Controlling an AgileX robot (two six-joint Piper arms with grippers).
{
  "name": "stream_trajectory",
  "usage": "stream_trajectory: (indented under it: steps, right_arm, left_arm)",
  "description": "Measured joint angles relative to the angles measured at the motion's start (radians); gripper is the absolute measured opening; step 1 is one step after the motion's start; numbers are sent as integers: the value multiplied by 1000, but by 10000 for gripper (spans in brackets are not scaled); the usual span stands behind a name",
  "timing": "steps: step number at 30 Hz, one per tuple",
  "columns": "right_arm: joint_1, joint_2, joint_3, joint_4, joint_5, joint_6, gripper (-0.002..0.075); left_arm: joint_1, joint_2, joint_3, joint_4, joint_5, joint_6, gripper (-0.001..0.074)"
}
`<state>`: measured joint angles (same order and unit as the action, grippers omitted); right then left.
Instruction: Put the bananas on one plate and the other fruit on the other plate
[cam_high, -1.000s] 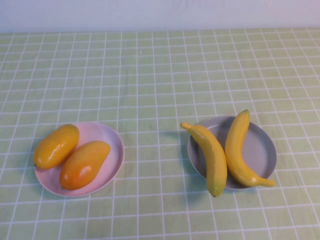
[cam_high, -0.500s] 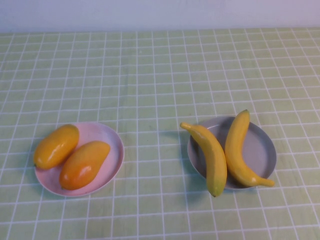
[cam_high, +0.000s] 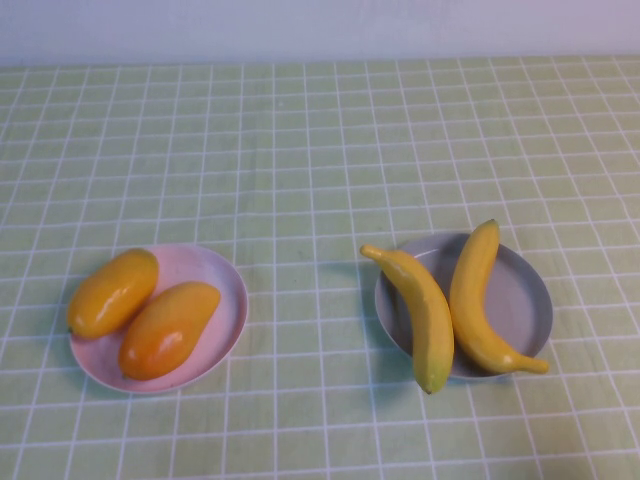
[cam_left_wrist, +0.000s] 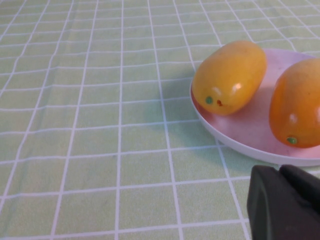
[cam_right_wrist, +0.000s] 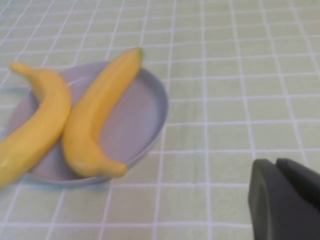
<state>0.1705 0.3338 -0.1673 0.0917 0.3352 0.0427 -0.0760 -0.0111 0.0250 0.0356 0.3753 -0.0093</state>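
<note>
Two bananas lie side by side on the grey-blue plate at the right; they also show in the right wrist view with the plate. Two mangoes lie on the pale pink plate at the left, also in the left wrist view. My left gripper is shut and empty, on my side of the pink plate. My right gripper is shut and empty, beside the grey-blue plate. Neither gripper shows in the high view.
A light green checked cloth covers the whole table. A white wall runs along the far edge.
</note>
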Motion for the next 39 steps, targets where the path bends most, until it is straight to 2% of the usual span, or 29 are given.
stream_trajectory:
  steps: [4,8,13,24,39]
  right_arm:
    - [-79,-109,117,2,-127,-61,-15]
    - [-112,-221,189,4,-187,-71,-15]
    - [-120,-332,191,6,-155,-73,-15]
    - [-119,-342,191,6,45,-93,-15]
    - [-119,-344,193,8,55,-93,-15]
  left_arm:
    - [0,0,0,2,0,0,-1]
    - [0,0,0,2,0,0,-1]
    - [0,0,0,2,0,0,-1]
    - [0,0,0,2,0,0,-1]
    - [0,0,0,2,0,0,-1]
